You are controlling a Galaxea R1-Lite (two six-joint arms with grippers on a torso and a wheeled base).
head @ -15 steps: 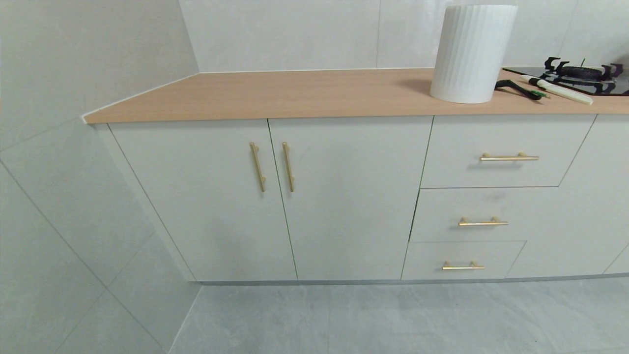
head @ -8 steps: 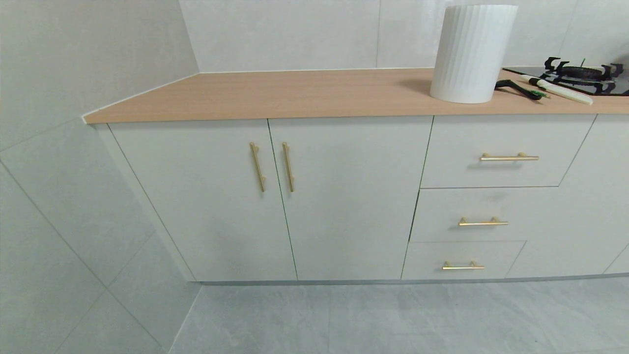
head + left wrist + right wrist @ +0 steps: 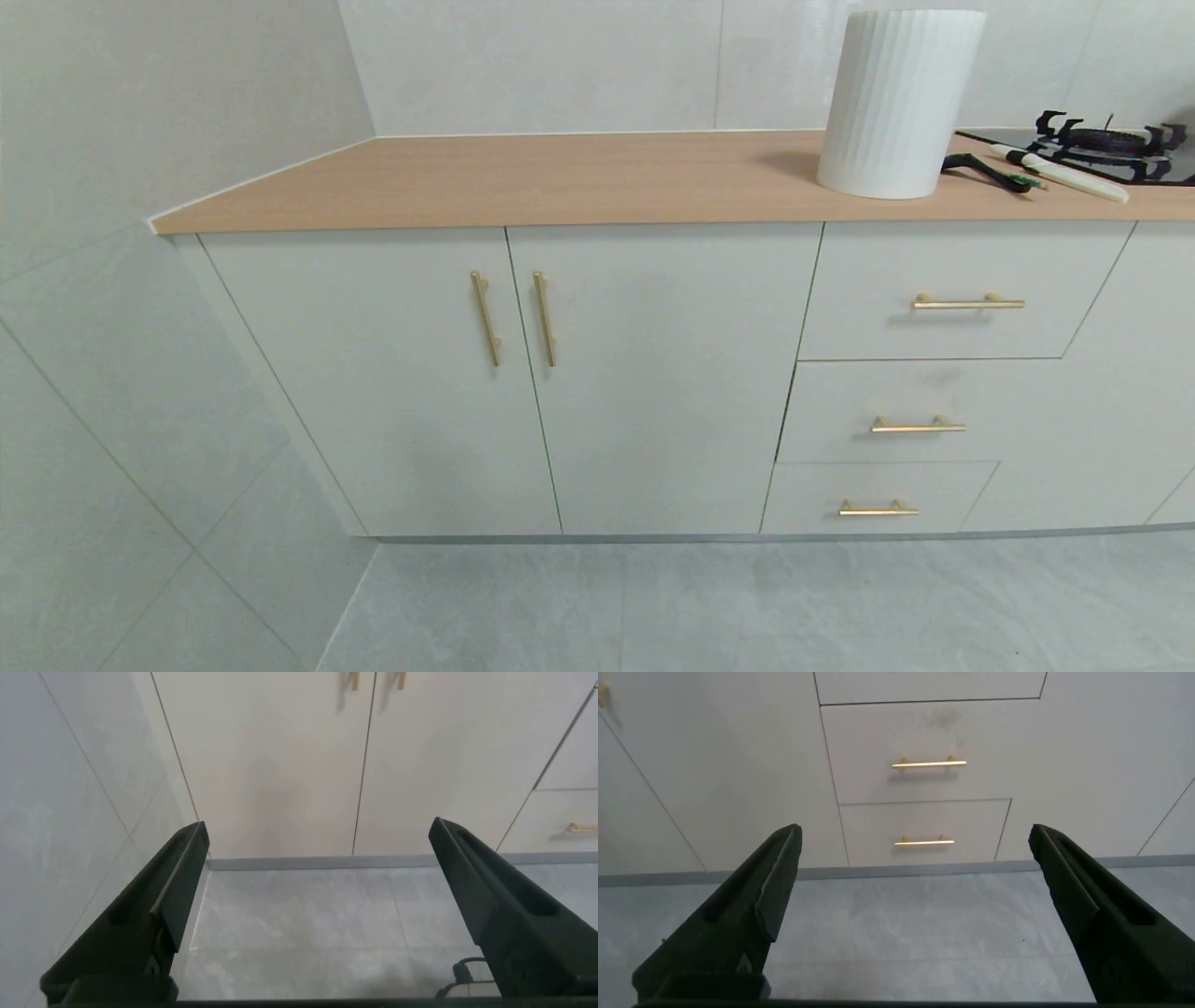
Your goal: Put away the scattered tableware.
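Down low, the left claw point(image 3: 316, 835) hangs wide open and empty over the grey floor point(image 3: 747, 607), facing the 2 cupboard doors point(image 3: 392, 392). The right claw point(image 3: 913, 835) is spread just as wide, holds nothing, and faces the lower drawers point(image 3: 924, 765). Above them runs the wooden surface point(image 3: 560, 177). At its right end stands a tall white ribbed container point(image 3: 898, 103). The tableware lies just beyond it: a black-handled utensil point(image 3: 980, 168) and a long white one point(image 3: 1064, 174), close together and next to the black hob grate point(image 3: 1106, 140). The work seems barely begun, with both claws well below and left of the pieces. To do it well, the robot should shift right, raise an arm above the surface, and close across 1 slim handle at a time, clear of the grate.
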